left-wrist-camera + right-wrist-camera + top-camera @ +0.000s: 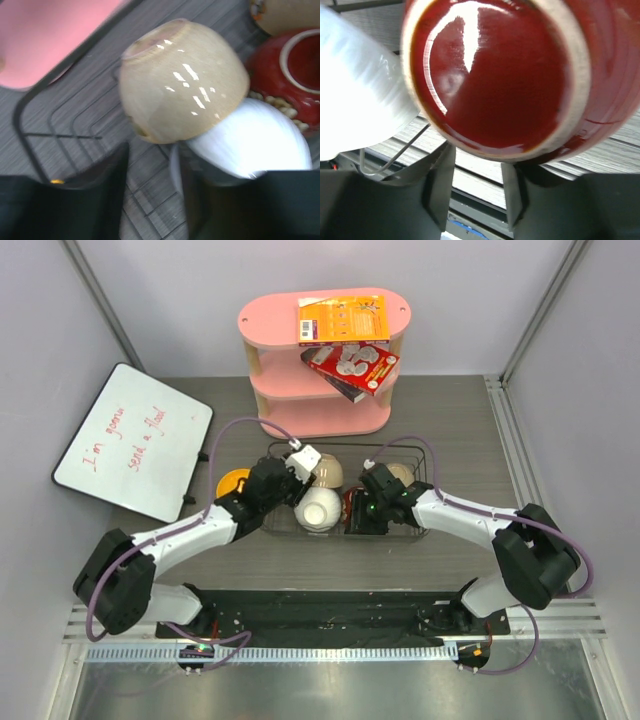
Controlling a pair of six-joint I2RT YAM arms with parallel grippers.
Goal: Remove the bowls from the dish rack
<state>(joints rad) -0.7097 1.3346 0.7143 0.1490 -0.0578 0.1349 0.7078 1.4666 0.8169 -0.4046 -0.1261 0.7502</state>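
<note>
Nearest me, the left fingers (pixel 112 195) stood parted and empty just short of the white bowl (pixel 320 510). The right fingers (pixel 440 185) were likewise open under the dark red bowl (pixel 490 80), probably lining up on rims. Both bowls sat in the dish rack (pixel 80 51), the beige bowl (pixel 180 80) propped on the white one, crowding any lift. The yellow-orange bowl (pixel 232 483) lay on the desk (pixel 450 410). Beyond stood a whiteboard (pixel 135 440) and a pink shelf (pixel 320 320).

Bowls (pixel 180 80) fill the dish rack's (pixel 75 56) middle; left end seems free.
</note>
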